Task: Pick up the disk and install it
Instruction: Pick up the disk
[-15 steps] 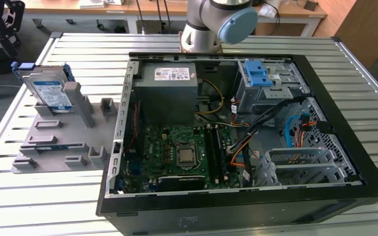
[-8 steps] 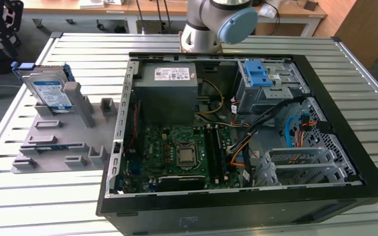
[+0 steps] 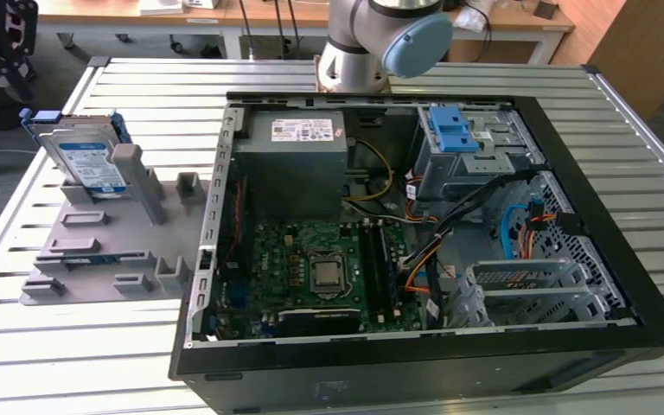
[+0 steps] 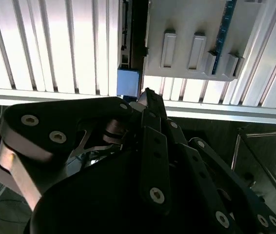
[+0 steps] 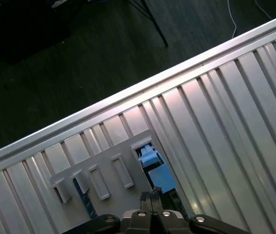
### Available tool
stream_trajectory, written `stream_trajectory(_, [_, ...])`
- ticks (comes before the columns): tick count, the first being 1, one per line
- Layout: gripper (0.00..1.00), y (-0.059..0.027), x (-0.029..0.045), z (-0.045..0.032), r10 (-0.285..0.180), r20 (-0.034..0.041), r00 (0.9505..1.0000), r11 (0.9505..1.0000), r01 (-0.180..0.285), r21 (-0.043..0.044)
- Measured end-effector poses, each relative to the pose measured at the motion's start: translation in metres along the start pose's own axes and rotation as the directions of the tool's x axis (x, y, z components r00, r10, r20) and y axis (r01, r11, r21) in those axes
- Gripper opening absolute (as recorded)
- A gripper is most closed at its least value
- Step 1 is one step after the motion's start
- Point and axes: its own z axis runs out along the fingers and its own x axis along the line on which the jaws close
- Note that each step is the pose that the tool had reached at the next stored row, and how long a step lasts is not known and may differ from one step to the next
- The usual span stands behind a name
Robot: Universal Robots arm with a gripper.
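Exterior view: the disk (image 3: pixel 84 156), flat silver metal in a blue plastic frame, stood upright in the slotted grey rack (image 3: pixel 113 246). Second wrist view: my black pincer (image 4: pixel 147 95) hung above that rack, tips together, empty. First wrist view: the same closed tips.

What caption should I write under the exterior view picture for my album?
In a grey holder, the disk stands upright beside the open computer case.
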Motion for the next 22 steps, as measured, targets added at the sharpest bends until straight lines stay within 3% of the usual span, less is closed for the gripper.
stream_trajectory(4, [0.11,0.0000,0.0000,0.0009,-0.072,-0.0017,0.9974,0.9974,0.072,-0.0002])
stream_trajectory(7, [0.11,0.0000,0.0000,0.0015,-0.126,-0.0030,0.9921,0.9921,0.126,-0.0005])
stream_trajectory(10, [0.11,0.0000,0.0000,0.0021,-0.181,-0.0043,0.9836,0.9836,0.181,-0.0009])
stream_trajectory(15, [0.11,0.0000,0.0000,0.0027,-0.262,-0.0061,0.9651,0.9652,0.262,-0.0015])
stream_trajectory(21, [0.11,-0.0001,0.0000,0.0028,-0.265,-0.0062,0.9643,0.9643,0.265,-0.0014])
stream_trajectory(22, [0.16,-0.0001,0.0000,0.0027,-0.265,-0.0062,0.9643,0.9643,0.265,-0.0014])
